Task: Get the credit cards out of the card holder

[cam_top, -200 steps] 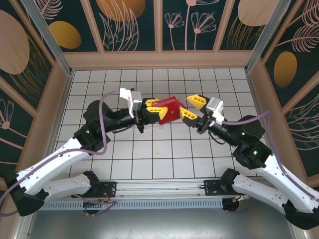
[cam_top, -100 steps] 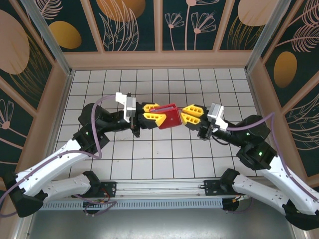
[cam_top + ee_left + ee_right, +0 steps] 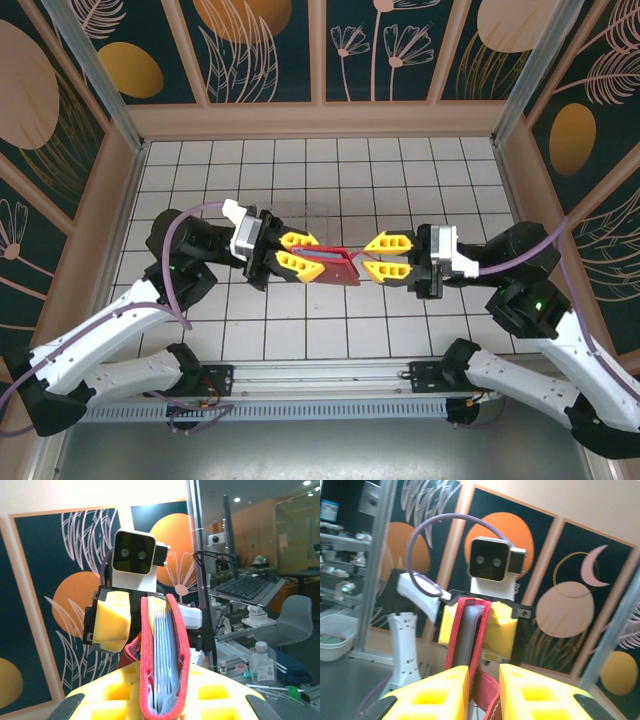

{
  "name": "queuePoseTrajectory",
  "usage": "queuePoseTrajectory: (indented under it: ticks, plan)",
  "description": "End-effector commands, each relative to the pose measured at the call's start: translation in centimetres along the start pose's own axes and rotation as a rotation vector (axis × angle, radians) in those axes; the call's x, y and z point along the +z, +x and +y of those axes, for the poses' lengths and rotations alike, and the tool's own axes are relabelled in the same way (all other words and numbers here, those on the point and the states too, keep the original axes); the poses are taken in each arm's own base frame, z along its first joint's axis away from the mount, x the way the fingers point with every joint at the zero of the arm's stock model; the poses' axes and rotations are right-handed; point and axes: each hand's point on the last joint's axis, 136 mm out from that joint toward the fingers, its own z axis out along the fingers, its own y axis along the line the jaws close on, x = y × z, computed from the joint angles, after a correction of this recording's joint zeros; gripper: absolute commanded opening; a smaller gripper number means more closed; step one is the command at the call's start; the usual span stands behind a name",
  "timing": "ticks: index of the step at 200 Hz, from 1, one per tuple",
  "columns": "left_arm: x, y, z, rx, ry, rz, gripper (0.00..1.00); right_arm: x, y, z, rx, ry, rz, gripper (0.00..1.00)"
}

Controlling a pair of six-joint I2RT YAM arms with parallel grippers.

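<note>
The red card holder point(image 3: 335, 272) hangs above the tiles between both arms, edge-on to the top camera. My left gripper point(image 3: 308, 256) is shut on its spine end. In the left wrist view the card holder point(image 3: 165, 655) stands upright in my left gripper point(image 3: 162, 690), its grey-blue leaves showing between the red covers. My right gripper point(image 3: 367, 258) meets the opposite end. In the right wrist view the red closing tab point(image 3: 490, 692) fills the narrow gap of my right gripper point(image 3: 484, 680), below the card holder point(image 3: 465, 625). The credit cards are hidden among the leaves.
White tiled floor point(image 3: 330, 170) lies under the arms, boxed in by wooden walls point(image 3: 120, 200) on the left, right and back. A metal rail point(image 3: 320, 380) runs along the near edge between the arm bases.
Both grippers moved toward the near edge and rolled, turning the card holder from face-up to edge-on. The right gripper went from open beside it to partly closed around the tab at its far end.
</note>
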Motion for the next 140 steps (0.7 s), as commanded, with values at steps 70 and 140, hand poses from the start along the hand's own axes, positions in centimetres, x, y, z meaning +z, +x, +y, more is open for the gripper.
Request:
queuePoseTrajectory:
  ticks: [70,140]
  plan:
    - [0.6,-2.0,-1.7,0.061,0.126,-0.016,0.0,1.3,0.9,0.9,0.085,-0.13,0.047,0.21]
    - [0.7,-1.9,-1.5,0.055,0.119,-0.014,0.0,1.0,0.2,2.3,0.087,-0.212,0.02,0.28]
